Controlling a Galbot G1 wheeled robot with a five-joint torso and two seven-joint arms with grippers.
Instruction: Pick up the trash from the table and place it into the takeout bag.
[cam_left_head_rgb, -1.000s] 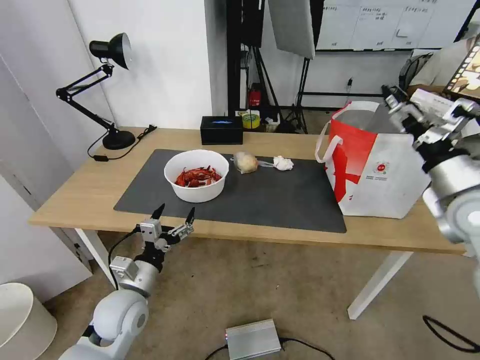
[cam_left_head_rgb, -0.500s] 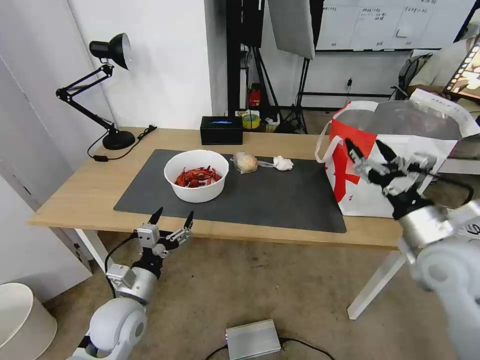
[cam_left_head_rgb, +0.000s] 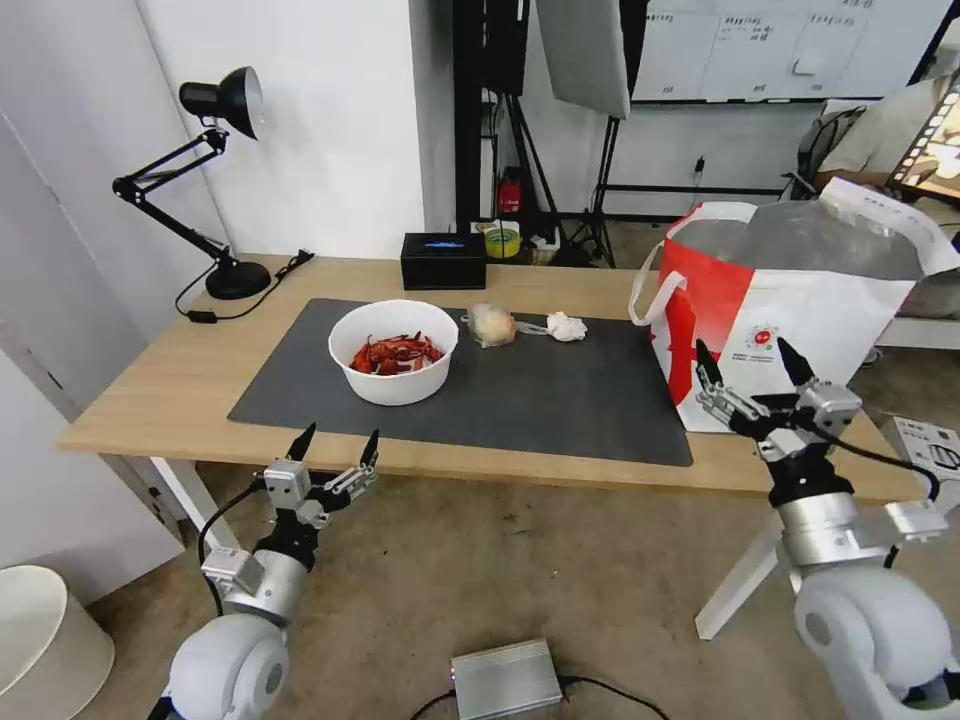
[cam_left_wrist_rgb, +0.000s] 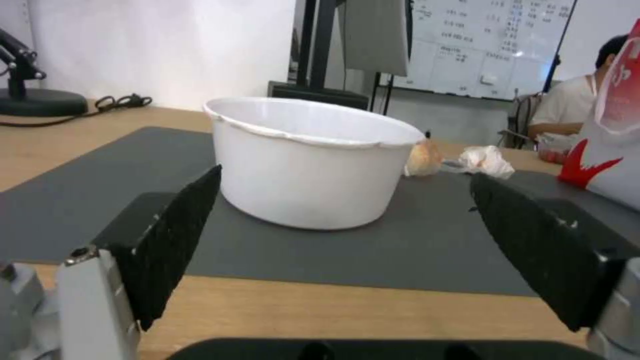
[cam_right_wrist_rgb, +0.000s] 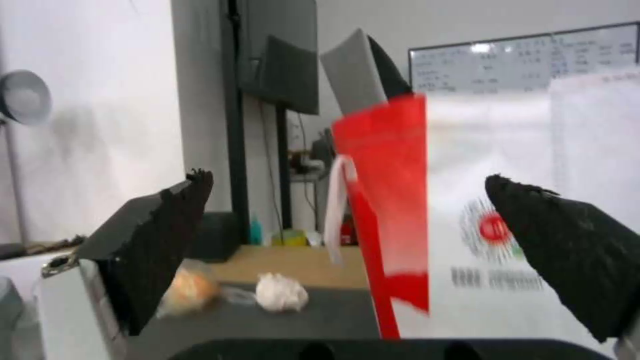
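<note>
Sitting on the mat (cam_left_head_rgb: 520, 400) left of the bag (cam_left_head_rgb: 800, 330): bowl (cam_left_head_rgb: 393, 350) of shells, plastic wad (cam_left_head_rgb: 491, 325), tissue (cam_left_head_rgb: 566, 326). All waiting on the worktop (cam_left_head_rgb: 150, 390); none seen going in yet, so most of the job remaining. Hovering released near the bowl's front edge: left end effector (cam_left_head_rgb: 335, 445). Hanging released just before the bag: right end effector (cam_left_head_rgb: 752, 365).

In the left wrist view the white bowl (cam_left_wrist_rgb: 307, 160) hides its own contents behind its near wall, and the takeout bag (cam_left_wrist_rgb: 617, 135) beside it is cut off by the picture's edge. In the right wrist view the bag's logo (cam_right_wrist_rgb: 493, 230) is blurred and its print unreadable.
</note>
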